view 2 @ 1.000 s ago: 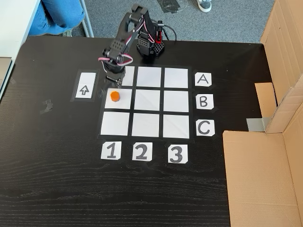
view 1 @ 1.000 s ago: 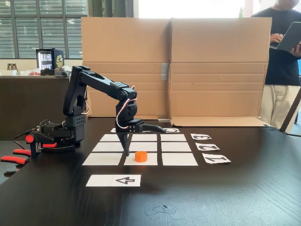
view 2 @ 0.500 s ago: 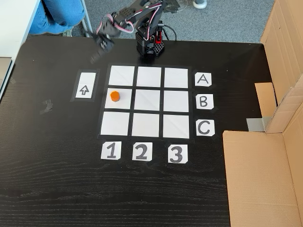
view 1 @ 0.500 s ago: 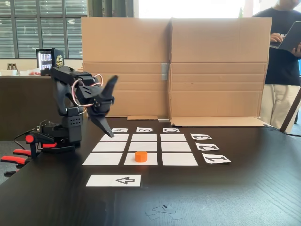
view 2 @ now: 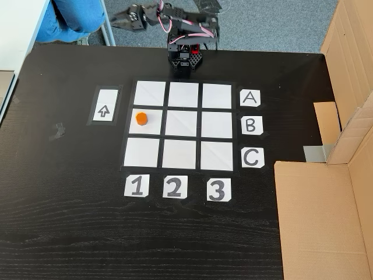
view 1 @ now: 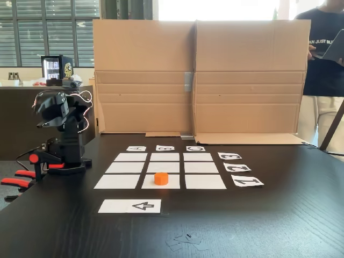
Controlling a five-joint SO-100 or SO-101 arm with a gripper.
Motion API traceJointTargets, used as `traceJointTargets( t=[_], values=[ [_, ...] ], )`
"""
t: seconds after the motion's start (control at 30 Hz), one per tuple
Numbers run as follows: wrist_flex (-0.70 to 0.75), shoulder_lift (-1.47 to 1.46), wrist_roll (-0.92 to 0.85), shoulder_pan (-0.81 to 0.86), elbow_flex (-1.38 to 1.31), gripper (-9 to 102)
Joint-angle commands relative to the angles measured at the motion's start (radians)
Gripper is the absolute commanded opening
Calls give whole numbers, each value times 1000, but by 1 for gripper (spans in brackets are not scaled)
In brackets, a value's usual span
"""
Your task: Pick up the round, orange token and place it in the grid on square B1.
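Observation:
The orange token (view 1: 161,178) (view 2: 140,118) lies on square B1 (view 1: 173,183) (view 2: 152,125), the cell in the B row and the 1 column of the grid (view 1: 198,167) (view 2: 183,123). It sits left of that cell's centre in the top-down fixed view. My arm (view 1: 62,129) is folded back over its base at the table's edge. In the top-down view my gripper (view 2: 118,17) reaches out past the table edge, far from the token and holding nothing. Its jaws are nearly closed.
A white strip with a black arrow (view 1: 130,206) (view 2: 104,105) lies beside the grid. A cardboard wall (view 1: 199,75) (view 2: 344,116) bounds one side of the table. Red clamps (view 1: 16,180) grip the table edge near the base. A person (view 1: 325,70) stands behind.
The arm drew away from the token, rose, and folded back over its base. The token stayed where it was on square B1.

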Motion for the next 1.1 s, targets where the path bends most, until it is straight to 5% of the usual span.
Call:
traceJointTargets(
  t=[0.0,1.07],
  values=[
    [114,91,-3,87,43,-1],
    [64,91,-5,118,126,-1]
  ],
)
